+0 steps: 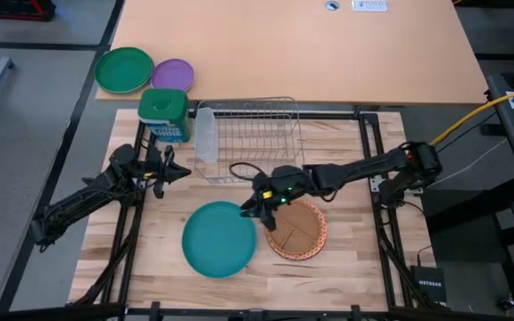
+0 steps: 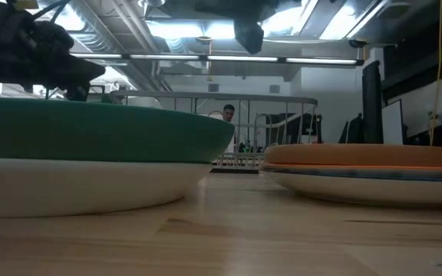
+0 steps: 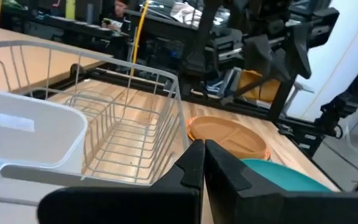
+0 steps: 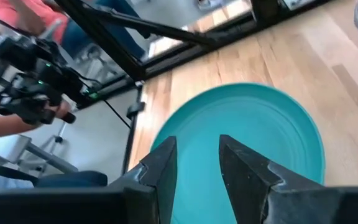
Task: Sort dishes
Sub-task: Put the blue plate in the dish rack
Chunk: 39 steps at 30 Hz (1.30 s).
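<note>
Closed left end effector (image 3: 202, 163) facing wire rack (image 3: 123, 118).

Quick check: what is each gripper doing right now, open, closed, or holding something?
Left gripper: closed, holding nothing, beside the dish rack.
Right gripper: open, empty, above the teal plate.

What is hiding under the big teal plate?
A white plate sits under the teal plate; only its side shows in the low view. From above, the teal plate covers it completely.
</note>
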Available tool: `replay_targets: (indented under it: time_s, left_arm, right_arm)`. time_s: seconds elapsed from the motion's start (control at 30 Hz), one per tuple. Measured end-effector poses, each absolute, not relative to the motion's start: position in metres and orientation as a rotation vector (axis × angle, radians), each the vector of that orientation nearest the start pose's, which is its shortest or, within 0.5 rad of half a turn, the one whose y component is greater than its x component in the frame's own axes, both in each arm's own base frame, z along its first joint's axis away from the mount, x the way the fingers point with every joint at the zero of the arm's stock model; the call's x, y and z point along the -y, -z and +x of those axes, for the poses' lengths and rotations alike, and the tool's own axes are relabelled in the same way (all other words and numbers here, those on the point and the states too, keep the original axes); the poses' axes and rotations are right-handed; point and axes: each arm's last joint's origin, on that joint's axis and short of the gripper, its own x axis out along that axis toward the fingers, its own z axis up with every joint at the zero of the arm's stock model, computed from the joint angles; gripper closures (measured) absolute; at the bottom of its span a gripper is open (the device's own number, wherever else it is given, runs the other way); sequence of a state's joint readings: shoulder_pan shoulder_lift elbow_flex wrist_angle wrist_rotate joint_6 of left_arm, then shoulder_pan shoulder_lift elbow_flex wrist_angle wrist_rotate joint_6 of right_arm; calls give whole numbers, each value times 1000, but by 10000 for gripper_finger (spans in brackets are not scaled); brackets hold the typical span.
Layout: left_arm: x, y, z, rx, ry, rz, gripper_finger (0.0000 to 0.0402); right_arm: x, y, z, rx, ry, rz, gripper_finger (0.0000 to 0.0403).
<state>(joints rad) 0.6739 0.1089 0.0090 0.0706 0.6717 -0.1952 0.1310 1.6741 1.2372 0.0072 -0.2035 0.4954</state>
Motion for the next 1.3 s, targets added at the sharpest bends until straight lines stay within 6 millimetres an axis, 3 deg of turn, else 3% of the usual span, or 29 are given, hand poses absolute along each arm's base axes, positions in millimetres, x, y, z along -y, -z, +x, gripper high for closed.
replay_targets:
  time_s: [0.13, 0.33, 0.53, 0.9, 1.3]
  left_arm:
    - [-47, -165, 88, -24, 7, -192, 398]
    - [-43, -165, 89, -27, 59, -139, 398]
    - [-40, -165, 91, -29, 100, -120, 398]
    - [-34, -165, 93, -32, 160, -116, 398]
    - [-30, -165, 94, -31, 209, -73, 398]
  right_arm:
    - [-57, -282, 386, -521, -199, 553, 278]
    - [-57, -272, 392, -557, -164, 637, 278]
    - [-56, -264, 397, -549, -95, 586, 278]
    - [-55, -261, 397, -563, -49, 661, 277]
    - [-47, -233, 402, -681, 68, 745, 164]
